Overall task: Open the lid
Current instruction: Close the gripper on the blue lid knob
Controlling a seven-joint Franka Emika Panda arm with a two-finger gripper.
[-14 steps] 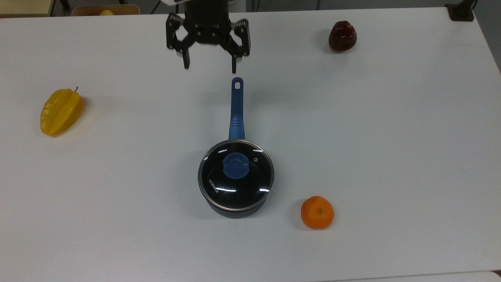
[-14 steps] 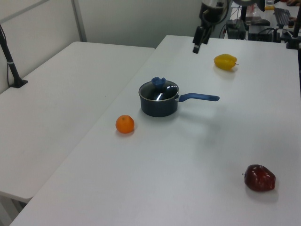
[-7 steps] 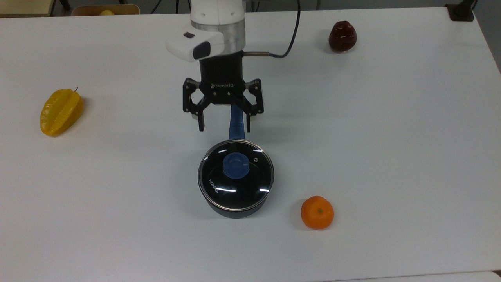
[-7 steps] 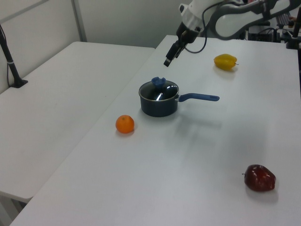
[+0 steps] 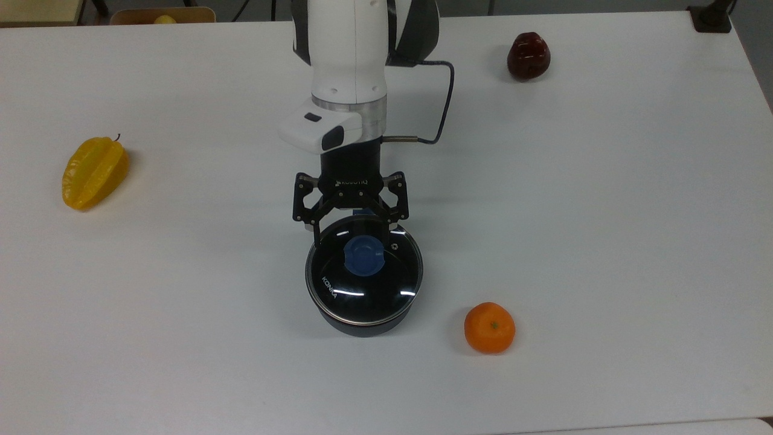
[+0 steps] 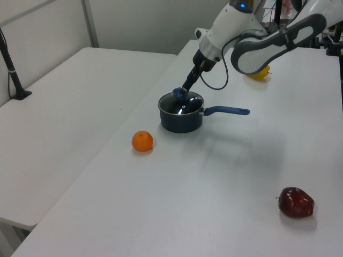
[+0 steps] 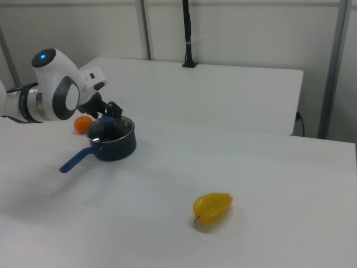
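The glass lid (image 5: 363,275) sits closed on the black saucepan (image 5: 362,325) mid-desk. The gripper (image 5: 352,237), fingers spread wide, hangs near the lid's far rim, probably lining up on the blue knob (image 5: 364,255).

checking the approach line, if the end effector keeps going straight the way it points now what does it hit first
Most likely the lid, near its blue knob. The open end effector angles down over the saucepan, fingers either side of the knob; its height above the glass is unclear.
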